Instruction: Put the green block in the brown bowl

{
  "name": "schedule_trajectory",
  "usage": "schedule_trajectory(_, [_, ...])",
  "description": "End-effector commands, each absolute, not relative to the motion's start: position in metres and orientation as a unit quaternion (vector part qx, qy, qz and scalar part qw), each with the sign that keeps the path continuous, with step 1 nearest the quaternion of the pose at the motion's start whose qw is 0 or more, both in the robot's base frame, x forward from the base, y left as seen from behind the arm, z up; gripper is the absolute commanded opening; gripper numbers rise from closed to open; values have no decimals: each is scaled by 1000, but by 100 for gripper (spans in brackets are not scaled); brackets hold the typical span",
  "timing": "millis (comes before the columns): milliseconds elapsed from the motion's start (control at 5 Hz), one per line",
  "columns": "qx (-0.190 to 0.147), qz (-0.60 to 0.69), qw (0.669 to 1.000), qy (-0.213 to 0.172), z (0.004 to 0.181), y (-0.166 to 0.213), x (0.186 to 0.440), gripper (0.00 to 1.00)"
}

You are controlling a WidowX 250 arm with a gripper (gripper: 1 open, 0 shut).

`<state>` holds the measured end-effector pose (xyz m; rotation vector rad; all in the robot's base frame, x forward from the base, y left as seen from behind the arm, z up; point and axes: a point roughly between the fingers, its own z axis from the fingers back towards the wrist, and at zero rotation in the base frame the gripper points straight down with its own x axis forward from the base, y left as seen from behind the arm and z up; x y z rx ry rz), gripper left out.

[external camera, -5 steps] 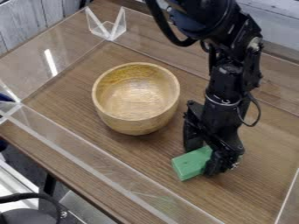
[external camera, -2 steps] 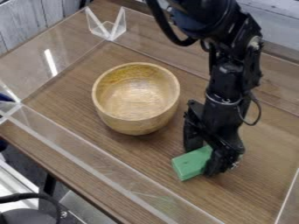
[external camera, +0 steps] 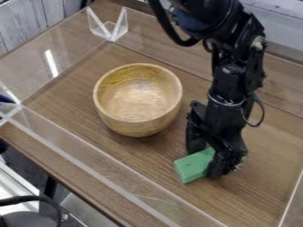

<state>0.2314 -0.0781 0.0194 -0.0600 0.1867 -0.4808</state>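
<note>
The green block [external camera: 194,166] lies on the wooden table, right of and nearer than the brown bowl [external camera: 138,97]. Only its near end shows; the rest is under the arm's hand. My gripper [external camera: 208,154] points steeply down over the block, open, with a black finger [external camera: 190,138] on the block's left and another on its right. The fingers straddle the block low at table level; whether they touch it I cannot tell. The bowl stands upright and holds nothing.
A clear acrylic wall [external camera: 71,164] runs along the table's near-left edge, with a folded clear stand [external camera: 106,25] at the back. The black arm [external camera: 231,53] rises up and back from the gripper. Bare table [external camera: 272,133] lies to the right.
</note>
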Motion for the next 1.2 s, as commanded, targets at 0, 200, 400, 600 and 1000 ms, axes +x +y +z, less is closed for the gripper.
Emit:
schedule_trajectory(0, [-34,-249,963,96,18,-80,229,100])
schedule_trajectory(200, [-37,-251,962,99,19,-80,227,100])
schedule_trajectory(400, [-39,-252,961,103,20,-80,225,100])
schedule_trajectory(600, [-39,-251,962,103,21,-80,226,0])
schedule_trajectory(1000, [-38,-249,963,99,28,-78,226,0])
